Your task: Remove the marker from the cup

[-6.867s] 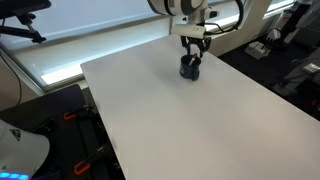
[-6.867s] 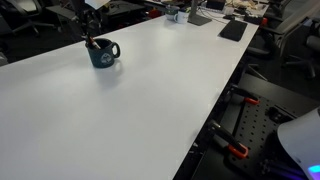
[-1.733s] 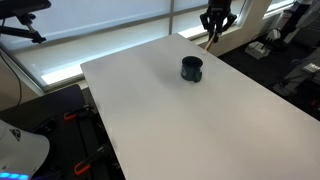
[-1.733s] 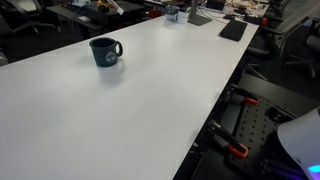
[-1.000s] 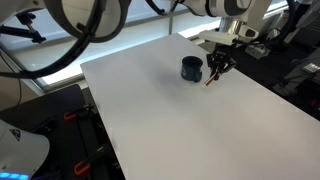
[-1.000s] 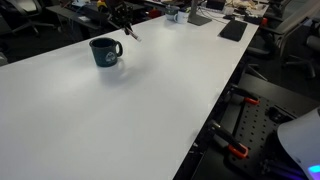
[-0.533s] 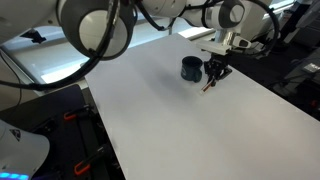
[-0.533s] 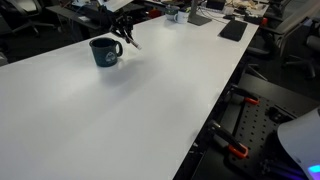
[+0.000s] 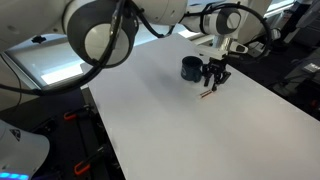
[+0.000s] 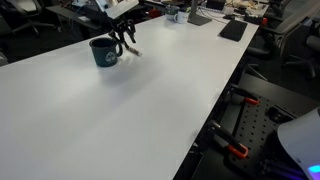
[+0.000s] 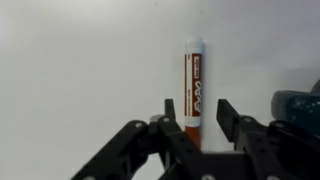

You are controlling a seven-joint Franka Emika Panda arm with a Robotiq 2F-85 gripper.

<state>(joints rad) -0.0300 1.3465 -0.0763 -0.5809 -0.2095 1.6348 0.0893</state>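
Step in hand: set-down and release, by my reading. Marker is out of cup, lying flat on white table, just beside cup, not touching it. Cup upright, at right edge of wrist view. Gripper low over marker's near end. Jaws spread, one either side of barrel, sliver of table showing between, so not pinching. Next move calls for straight lift clear, without nudging marker or clipping cup rim.
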